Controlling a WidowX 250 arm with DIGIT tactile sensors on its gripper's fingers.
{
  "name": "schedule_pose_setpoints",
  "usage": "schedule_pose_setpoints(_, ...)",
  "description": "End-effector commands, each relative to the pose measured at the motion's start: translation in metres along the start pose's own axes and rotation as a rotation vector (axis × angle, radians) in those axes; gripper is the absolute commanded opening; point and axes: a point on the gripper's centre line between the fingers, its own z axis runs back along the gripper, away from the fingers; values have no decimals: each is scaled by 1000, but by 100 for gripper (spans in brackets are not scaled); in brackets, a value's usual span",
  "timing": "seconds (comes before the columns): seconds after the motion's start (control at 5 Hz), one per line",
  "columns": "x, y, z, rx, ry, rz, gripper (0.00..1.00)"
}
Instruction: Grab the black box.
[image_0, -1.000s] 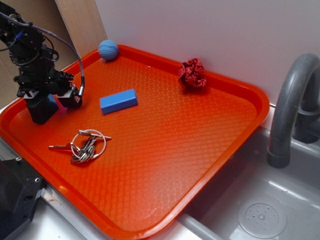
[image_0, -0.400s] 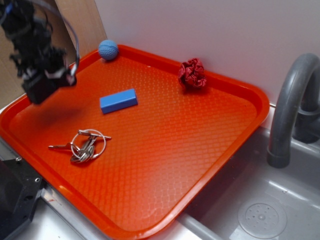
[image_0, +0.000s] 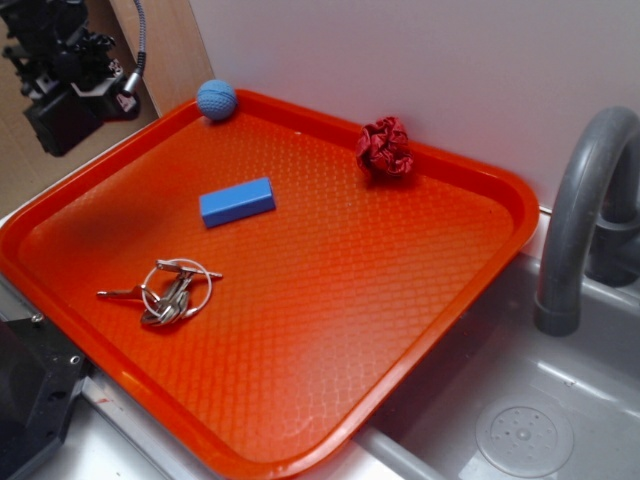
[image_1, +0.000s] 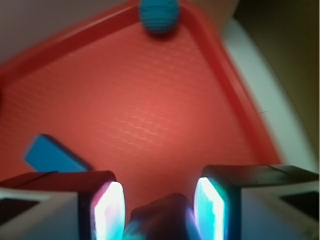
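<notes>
My gripper (image_0: 72, 108) hangs high above the far left corner of the orange tray (image_0: 330, 330), outside its rim. It is shut on the black box (image_0: 57, 128), a small dark block that sticks out below the fingers. In the wrist view the black box (image_1: 161, 220) sits between the two glowing pads (image_1: 111, 212), lifted clear of the tray (image_1: 150, 110) below. The picture there is blurred.
On the tray lie a blue rectangular block (image_0: 237, 201), a bunch of keys on rings (image_0: 170, 290), a blue ball (image_0: 216, 99) in the far corner and a red scrunchie (image_0: 386, 148). A grey faucet (image_0: 580, 210) and sink (image_0: 520, 420) stand to the right.
The gripper has risen from the tray's left side, carrying the black box up and towards the far left corner. Nothing else on the tray has moved.
</notes>
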Motion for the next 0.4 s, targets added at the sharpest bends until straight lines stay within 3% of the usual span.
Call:
schedule_pose_setpoints(0.0,3,-31,31,83,-73,-139,0)
schedule_pose_setpoints(0.2,3,-40,26,78,-71,-146,0)
